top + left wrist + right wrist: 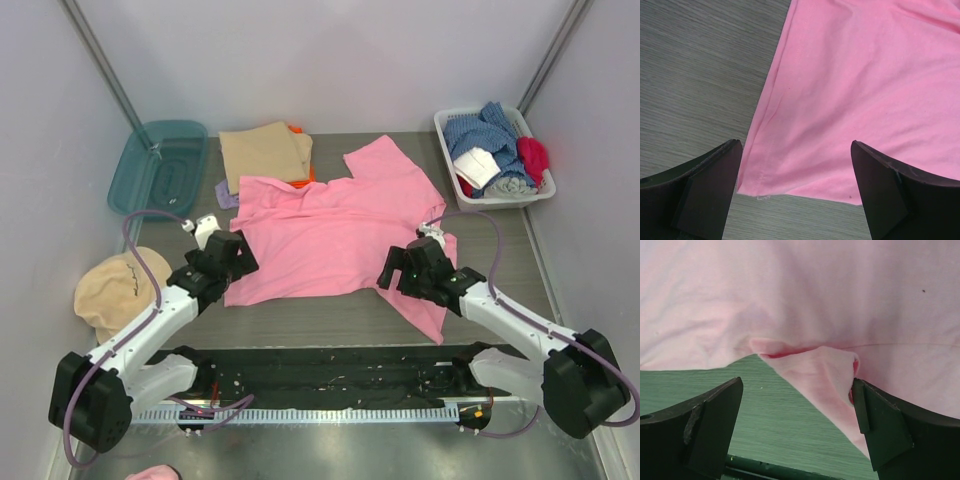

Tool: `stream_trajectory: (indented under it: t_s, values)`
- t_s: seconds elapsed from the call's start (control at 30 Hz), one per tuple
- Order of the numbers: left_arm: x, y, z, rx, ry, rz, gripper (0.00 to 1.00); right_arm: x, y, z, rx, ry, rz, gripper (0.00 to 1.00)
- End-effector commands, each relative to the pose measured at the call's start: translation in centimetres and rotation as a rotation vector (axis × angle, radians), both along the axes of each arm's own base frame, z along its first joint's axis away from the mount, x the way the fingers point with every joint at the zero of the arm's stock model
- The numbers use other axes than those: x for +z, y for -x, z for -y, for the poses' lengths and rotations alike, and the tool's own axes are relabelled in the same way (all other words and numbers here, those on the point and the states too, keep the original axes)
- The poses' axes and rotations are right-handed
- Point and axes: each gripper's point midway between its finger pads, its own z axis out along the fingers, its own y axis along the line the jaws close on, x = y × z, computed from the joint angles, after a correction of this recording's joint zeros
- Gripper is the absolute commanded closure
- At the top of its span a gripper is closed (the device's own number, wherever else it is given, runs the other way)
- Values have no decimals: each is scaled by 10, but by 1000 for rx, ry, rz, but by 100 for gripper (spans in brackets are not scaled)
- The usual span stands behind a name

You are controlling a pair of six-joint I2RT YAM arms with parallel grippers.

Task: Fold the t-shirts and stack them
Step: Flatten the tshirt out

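A bright pink t-shirt [330,230] lies spread out, a little crumpled, in the middle of the table. Behind it a folded tan t-shirt [263,152] rests on an orange one [310,174], and a lilac edge [227,195] shows beside them. My left gripper [238,262] is open over the pink shirt's near left corner [765,180], which lies between the fingers [710,185] without touching them. My right gripper [392,268] is open at the shirt's near right side. A folded flap of pink cloth [830,375] sits close against its right finger [880,425].
A teal bin [125,170] stands at the back left and a white basket [500,202] of blue, white and red cloths at the back right. A round tan cap [115,290] lies at the left edge. A black rail [320,375] runs between the arm bases.
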Motion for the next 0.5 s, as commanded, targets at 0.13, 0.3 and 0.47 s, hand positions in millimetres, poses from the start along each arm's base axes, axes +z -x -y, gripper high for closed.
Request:
stream_trajectory:
  t_s: [0.13,0.3,0.47]
  values:
    - [6,2,-1,19,24,30,4,9,17,-20,102,-113,-22,0]
    - [4,7,-4,23,21,25,4,1,25,-18,108,-110,-49,0]
    - [3,10,-6,30,26,27,4,-2,25,-12,87,-86,-46,0]
